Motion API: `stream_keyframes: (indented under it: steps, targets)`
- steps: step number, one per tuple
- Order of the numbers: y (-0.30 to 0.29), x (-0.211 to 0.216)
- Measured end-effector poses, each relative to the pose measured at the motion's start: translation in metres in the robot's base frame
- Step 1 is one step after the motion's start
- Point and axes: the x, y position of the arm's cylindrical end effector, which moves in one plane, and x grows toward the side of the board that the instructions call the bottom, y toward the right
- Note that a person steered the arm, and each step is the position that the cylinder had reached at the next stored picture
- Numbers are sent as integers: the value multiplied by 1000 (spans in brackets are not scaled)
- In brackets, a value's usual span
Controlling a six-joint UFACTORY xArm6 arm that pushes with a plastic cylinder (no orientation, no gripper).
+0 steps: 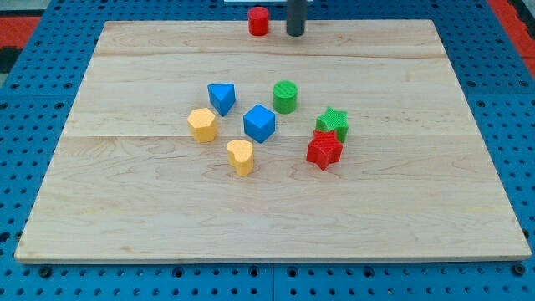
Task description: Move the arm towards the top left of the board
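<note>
My tip is at the view's top edge of the wooden board, a little right of centre. A red cylinder stands just to the tip's left, apart from it. Lower down, in the middle of the board, lie a blue triangular block, a green cylinder, a blue cube, a yellow hexagonal block, a yellow heart-shaped block, a green star and a red star. The green and red stars touch.
The board lies on a blue pegboard surface that surrounds it. A red area shows at the view's top left corner and another at the top right.
</note>
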Motion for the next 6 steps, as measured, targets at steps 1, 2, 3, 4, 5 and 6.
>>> stream_keyframes:
  steps: [1,2,3,4,5,6]
  targets:
    - [0,-12]
    - [-31,-11]
    - [-137,6]
    - [-240,53]
    - [-360,37]
    - [-362,-4]
